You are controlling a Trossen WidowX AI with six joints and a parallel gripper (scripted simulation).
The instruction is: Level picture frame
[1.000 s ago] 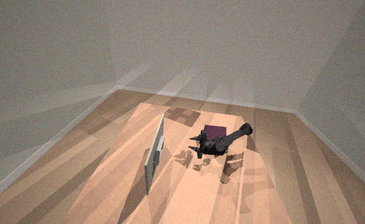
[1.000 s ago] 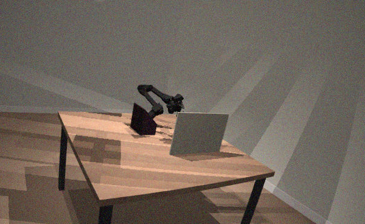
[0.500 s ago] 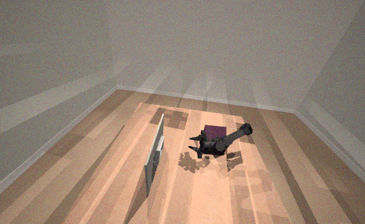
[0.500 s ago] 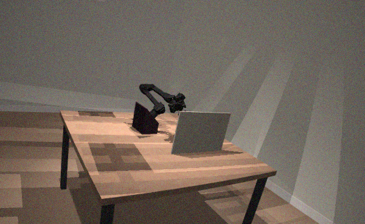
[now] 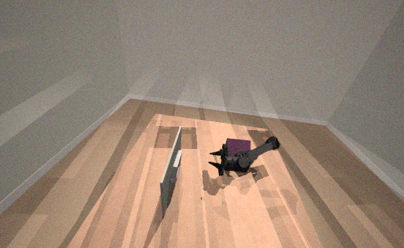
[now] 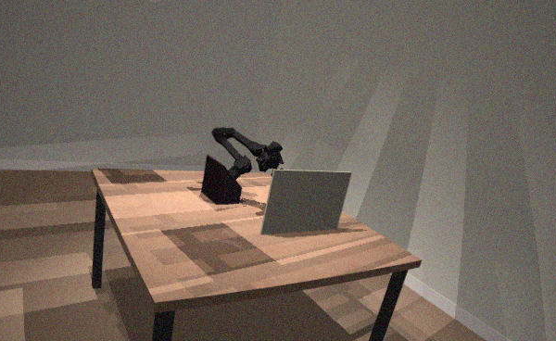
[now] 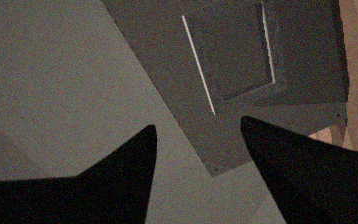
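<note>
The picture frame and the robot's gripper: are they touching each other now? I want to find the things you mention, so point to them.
Apart. The top view shows it: a strip of wooden table [image 5: 192, 175] lies between the picture frame [image 5: 178, 159] and the fingertips of the gripper [image 5: 210, 158].

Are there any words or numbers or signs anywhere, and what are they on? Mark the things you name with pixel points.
None that I can read.
The upright panel [image 5: 167, 175] [image 6: 306, 201] [image 7: 170, 75]: no writing shows.
The picture frame [image 5: 177, 158] [image 7: 199, 65]: no words show.
The robot arm [image 5: 262, 149] [image 6: 230, 145]: too dark and small to tell.
The table [image 5: 248, 209] [image 6: 183, 278]: no words or numbers show.
</note>
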